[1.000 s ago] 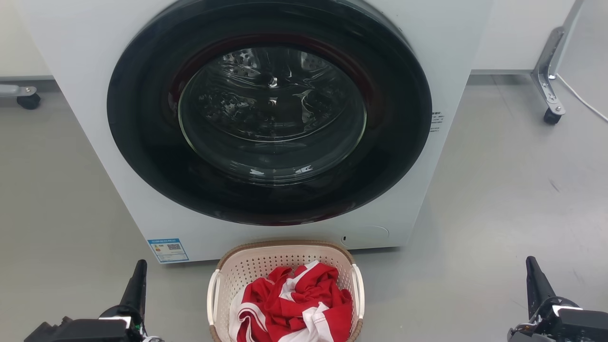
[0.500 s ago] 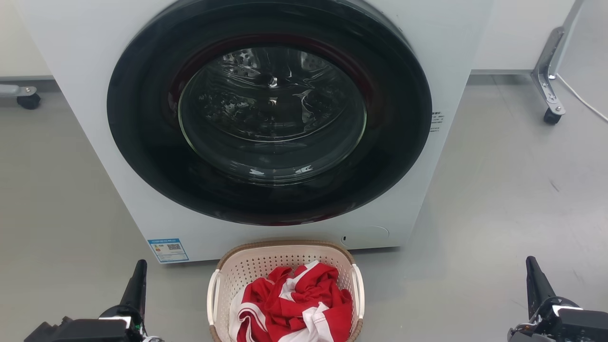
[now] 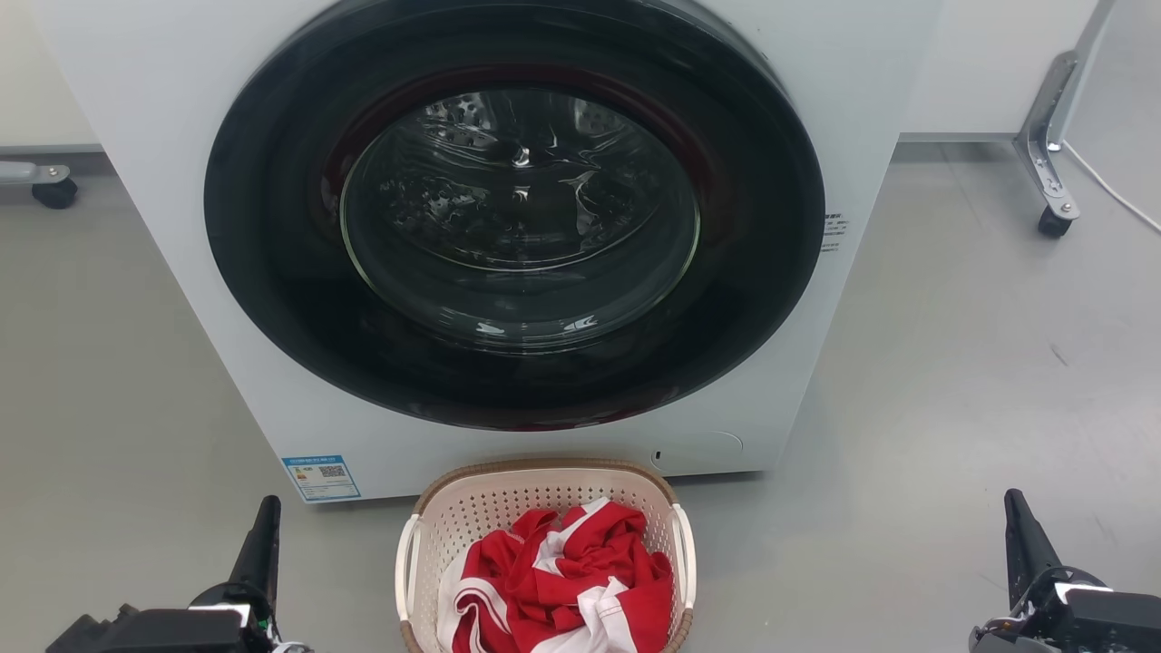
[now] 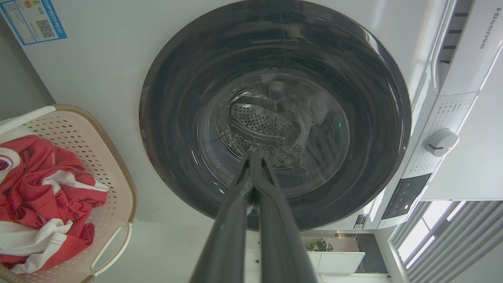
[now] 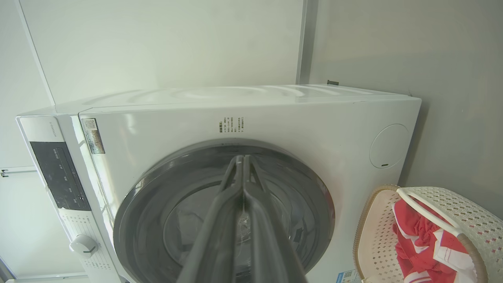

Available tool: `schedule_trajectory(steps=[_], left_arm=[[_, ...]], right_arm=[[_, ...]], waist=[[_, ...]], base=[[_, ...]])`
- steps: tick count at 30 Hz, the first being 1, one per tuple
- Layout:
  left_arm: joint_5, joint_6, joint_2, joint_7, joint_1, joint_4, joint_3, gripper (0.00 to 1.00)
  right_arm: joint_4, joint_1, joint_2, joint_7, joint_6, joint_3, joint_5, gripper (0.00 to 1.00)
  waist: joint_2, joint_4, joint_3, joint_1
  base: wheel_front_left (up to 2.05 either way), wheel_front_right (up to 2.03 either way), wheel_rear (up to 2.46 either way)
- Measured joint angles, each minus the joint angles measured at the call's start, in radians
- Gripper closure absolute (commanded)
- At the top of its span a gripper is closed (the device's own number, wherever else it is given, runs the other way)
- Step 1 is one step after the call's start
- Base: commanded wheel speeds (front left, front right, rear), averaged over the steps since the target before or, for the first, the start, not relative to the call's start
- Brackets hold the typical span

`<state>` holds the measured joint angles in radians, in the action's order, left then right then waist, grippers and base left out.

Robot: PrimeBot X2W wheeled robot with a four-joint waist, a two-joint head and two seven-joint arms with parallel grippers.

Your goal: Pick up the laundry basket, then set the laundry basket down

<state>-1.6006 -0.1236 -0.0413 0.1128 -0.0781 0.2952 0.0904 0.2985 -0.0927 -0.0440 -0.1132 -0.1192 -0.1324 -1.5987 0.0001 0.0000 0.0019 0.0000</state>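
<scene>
The laundry basket (image 3: 472,508), cream with perforated walls, a brown woven-look rim and white side handles, stands on the floor at the foot of the washing machine, holding crumpled red and white cloth (image 3: 562,580). It also shows at the left of the left wrist view as the laundry basket (image 4: 94,157) and at the lower right of the right wrist view as the laundry basket (image 5: 377,236). My left gripper (image 3: 268,508) rests well to the basket's left, fingers shut together, holding nothing. My right gripper (image 3: 1014,503) sits far to the basket's right, also shut and empty.
A white front-loading washing machine (image 3: 136,227) with a closed dark round door (image 3: 517,209) stands just behind the basket. A wheeled metal frame leg (image 3: 1048,163) is at the back right, a caster (image 3: 54,190) at the back left. Grey floor spreads on both sides.
</scene>
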Motion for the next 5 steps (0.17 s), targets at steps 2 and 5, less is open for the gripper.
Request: schedule_trajectory(steps=[2, 5], left_arm=[[0.000, 0.000, 0.000, 0.000, 0.000, 0.000, 0.000, 1.00], [0.000, 0.000, 0.000, 0.000, 0.000, 0.000, 0.000, 1.00]], right_arm=[[0.000, 0.000, 0.000, 0.000, 0.000, 0.000, 0.000, 1.00], [0.000, 0.000, 0.000, 0.000, 0.000, 0.000, 0.000, 1.00]], waist=[[0.0000, 0.000, 0.000, 0.0001], [-0.0001, 0.000, 0.000, 0.0000]], base=[[0.00, 0.00, 0.00], [0.00, 0.00, 0.00]])
